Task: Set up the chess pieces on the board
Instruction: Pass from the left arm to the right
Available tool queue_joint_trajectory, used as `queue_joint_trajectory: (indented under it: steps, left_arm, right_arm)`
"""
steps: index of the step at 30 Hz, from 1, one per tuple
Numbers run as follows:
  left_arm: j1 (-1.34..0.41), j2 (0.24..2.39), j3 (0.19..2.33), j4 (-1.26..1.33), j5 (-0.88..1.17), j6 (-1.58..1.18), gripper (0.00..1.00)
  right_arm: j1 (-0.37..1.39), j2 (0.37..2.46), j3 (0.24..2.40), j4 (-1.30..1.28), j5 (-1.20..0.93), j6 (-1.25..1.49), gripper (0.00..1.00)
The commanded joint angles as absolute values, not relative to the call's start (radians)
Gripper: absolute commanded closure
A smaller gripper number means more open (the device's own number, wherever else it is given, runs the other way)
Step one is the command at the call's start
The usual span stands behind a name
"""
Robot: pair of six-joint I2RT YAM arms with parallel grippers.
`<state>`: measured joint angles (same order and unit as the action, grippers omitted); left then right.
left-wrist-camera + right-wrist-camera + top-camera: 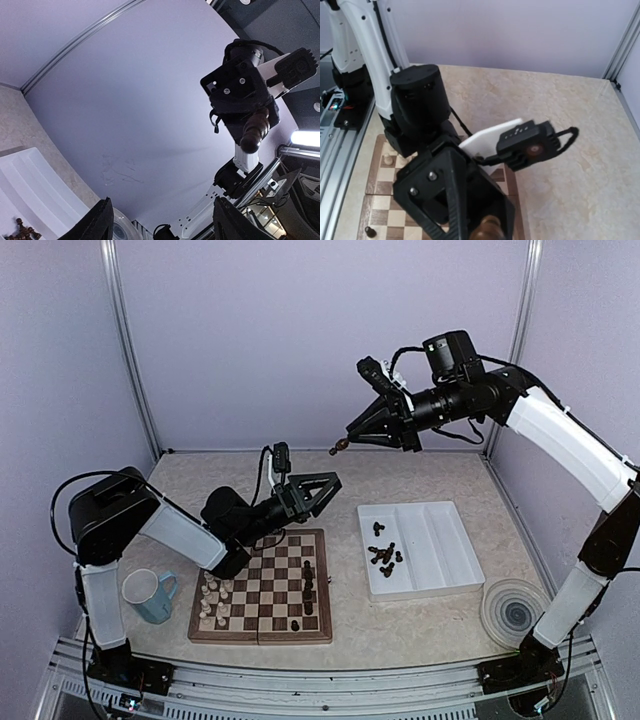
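The board (pixel 262 585) lies in front of the left arm, with a few dark chess pieces (pixel 308 585) on its right side. More dark chess pieces (pixel 384 554) lie in the white tray (pixel 440 540). High above the table, my right gripper (pixel 350 443) is shut on one dark brown piece (pixel 340 448), whose rounded end (pixel 254 132) points down at the left wrist camera. My left gripper (pixel 318 488) is raised over the board's far edge, tilted up toward the right gripper, open and empty, with black fingers (pixel 100 222) wide apart. The held piece (pixel 487 231) shows at the bottom of the right wrist view.
Cream-white figures (pixel 212 595) stand on the board's left side. A pale blue mug (pixel 150 595) sits left of the board. A roll of tape (pixel 513 610) lies right of the tray. Lilac walls and metal posts enclose the table.
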<state>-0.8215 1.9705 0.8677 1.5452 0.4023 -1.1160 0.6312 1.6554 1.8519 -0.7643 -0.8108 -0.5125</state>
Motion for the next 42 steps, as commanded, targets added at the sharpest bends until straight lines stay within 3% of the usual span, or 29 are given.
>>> queue_joint_trajectory:
  steps: [1,16,42]
  left_arm:
    - [-0.831,1.996,0.935,1.851,0.391,-1.179,0.32]
    - [-0.827,2.007,1.001,1.852,0.436,-1.161,0.45]
    - [-0.821,1.955,0.986,1.852,0.447,-1.137,0.55]
  right_arm:
    - [0.622,1.622,1.828,-0.754,-0.841,-0.500,0.87]
    - [0.624,1.639,1.804,-0.744,-0.806,-0.497,0.87]
    - [0.622,1.645,1.751,-0.735,-0.741,-0.489,0.86]
